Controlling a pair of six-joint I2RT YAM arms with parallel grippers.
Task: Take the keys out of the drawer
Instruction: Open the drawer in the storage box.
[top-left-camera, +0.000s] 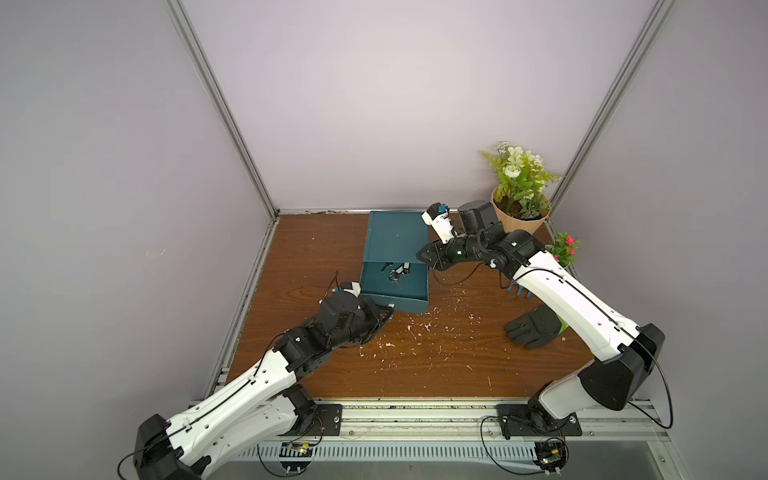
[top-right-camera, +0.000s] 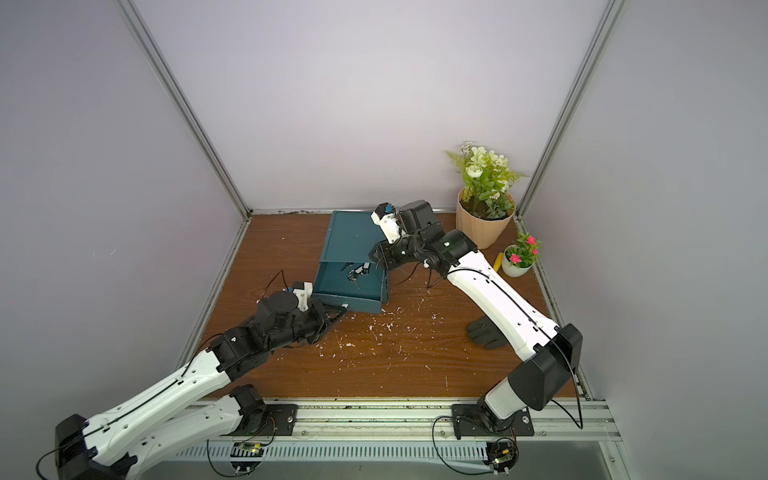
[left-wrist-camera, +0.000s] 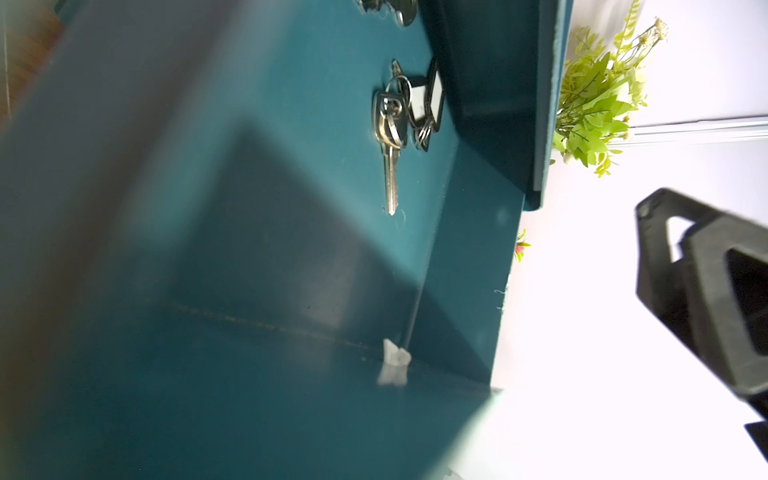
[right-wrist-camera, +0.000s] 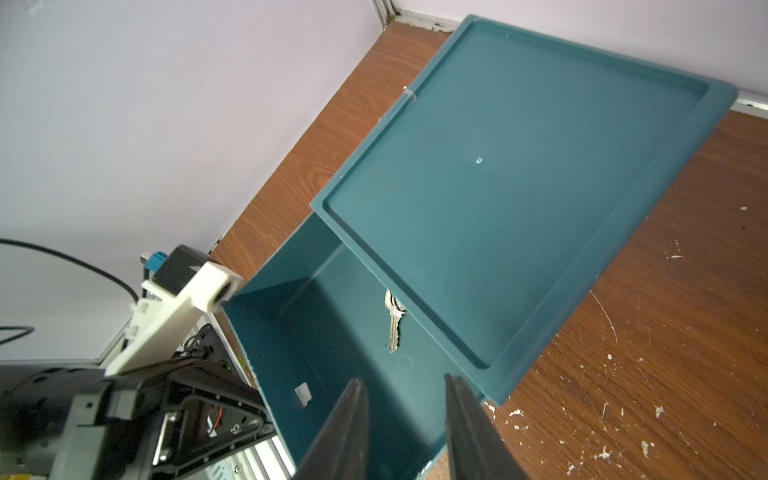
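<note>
1. Left fingers (left-wrist-camera: 685, 291): closed together, tips at the front wall of the pulled-out teal drawer (top-left-camera: 411, 303).
2. Right fingers (right-wrist-camera: 345, 428): apart with nothing between them, above the drawer's open end.
3. Keys (left-wrist-camera: 390, 124): flat on the drawer floor, ahead of both sets of fingers and clear of them. Their black tag sits partly under the cabinet top (right-wrist-camera: 519, 187).
4. Black glove (top-left-camera: 534, 330): on the table (top-left-camera: 436, 361), well behind the right fingers.

The keys (left-wrist-camera: 390, 137) lie on the teal drawer (left-wrist-camera: 249, 216) floor.
</note>
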